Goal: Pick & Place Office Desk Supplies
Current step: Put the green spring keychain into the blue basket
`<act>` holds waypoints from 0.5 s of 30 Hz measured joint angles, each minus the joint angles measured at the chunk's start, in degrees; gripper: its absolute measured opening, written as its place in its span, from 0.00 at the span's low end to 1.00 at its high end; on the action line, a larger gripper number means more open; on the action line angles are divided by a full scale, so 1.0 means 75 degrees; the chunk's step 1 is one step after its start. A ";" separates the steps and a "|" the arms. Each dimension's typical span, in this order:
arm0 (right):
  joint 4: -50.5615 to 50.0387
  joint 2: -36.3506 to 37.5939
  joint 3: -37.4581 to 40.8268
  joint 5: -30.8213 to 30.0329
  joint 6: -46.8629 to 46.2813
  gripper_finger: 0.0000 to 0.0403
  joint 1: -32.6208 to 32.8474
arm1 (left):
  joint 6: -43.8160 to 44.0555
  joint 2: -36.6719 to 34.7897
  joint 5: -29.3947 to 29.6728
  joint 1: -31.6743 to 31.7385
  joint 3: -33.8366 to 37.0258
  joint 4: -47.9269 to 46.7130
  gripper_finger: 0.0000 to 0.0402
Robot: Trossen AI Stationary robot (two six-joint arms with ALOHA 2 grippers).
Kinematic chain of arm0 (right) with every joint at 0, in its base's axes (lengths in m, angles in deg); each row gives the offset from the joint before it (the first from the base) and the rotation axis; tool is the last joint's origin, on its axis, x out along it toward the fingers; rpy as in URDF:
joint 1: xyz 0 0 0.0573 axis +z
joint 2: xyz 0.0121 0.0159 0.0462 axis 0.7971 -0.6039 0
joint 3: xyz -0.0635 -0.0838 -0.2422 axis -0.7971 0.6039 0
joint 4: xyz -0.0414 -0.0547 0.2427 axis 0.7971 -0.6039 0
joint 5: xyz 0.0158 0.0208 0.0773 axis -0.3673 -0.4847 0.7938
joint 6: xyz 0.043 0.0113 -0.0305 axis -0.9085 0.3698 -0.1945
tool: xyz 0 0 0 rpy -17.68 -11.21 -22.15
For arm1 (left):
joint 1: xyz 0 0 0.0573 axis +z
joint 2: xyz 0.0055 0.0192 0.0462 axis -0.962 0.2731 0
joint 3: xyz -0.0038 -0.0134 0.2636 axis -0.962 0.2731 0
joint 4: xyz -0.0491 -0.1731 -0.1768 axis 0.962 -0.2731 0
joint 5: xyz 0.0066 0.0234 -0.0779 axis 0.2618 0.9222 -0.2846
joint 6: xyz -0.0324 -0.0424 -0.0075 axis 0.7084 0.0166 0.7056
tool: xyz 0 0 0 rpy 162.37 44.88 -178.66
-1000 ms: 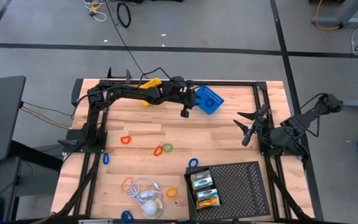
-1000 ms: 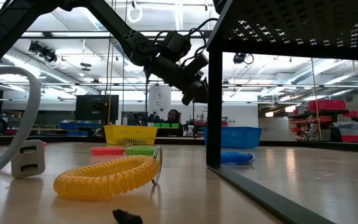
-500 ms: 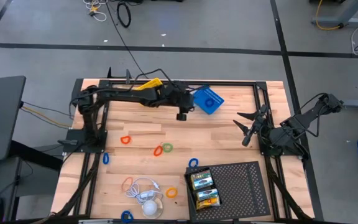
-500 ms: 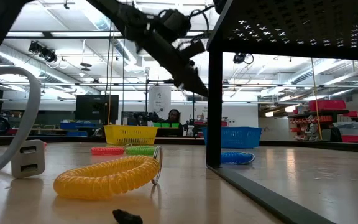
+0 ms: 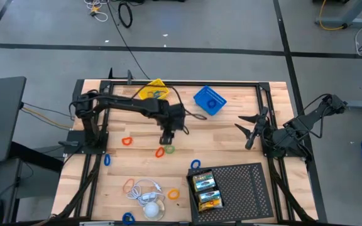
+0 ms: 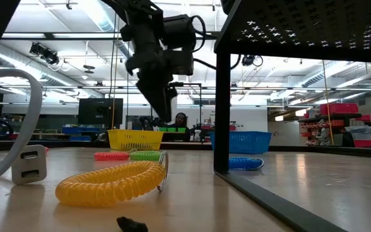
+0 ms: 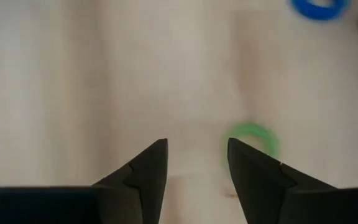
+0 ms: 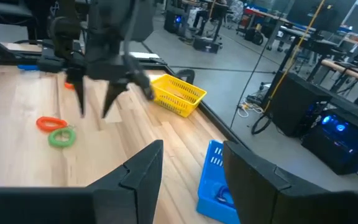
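L gripper (image 5: 166, 139) hovers mid-worktop (image 5: 231, 125), fingers (image 7: 145, 171) spread, nothing btwn them, just above green loop (image 5: 169, 149) touching orange loop (image 5: 159, 152). R gripper (image 5: 247, 132) waits at right edge, fingers spread, empty. Crayon boxes (image 5: 205, 191) sit in black tray (image 5: 244, 188).

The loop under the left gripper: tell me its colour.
Green. The loop shows best in the left wrist view, beside the left gripper.

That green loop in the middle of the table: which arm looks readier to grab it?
The left one. Its claw hangs open just above the green loop, while the right claw waits near the table's right edge.
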 joint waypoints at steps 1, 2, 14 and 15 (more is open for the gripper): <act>0.0000 0.0000 0.0000 0.0035 -0.0028 0.44 0.0000 | 0.0023 0.0046 -0.0208 -0.0069 0.0000 -0.0076 0.43; 0.0000 0.0000 0.0000 0.0051 -0.0048 0.44 0.0000 | 0.0056 0.0093 -0.0425 -0.0129 0.0000 -0.0196 0.43; -0.0015 0.0000 0.0000 0.0308 -0.0032 0.44 0.0000 | -0.0034 0.0896 -0.0667 -0.0435 0.0000 -0.0310 0.43; -0.0015 0.0000 0.0000 0.0313 -0.0029 0.44 0.0000 | -0.0046 0.0980 -0.0486 -0.0435 0.0000 -0.0205 0.43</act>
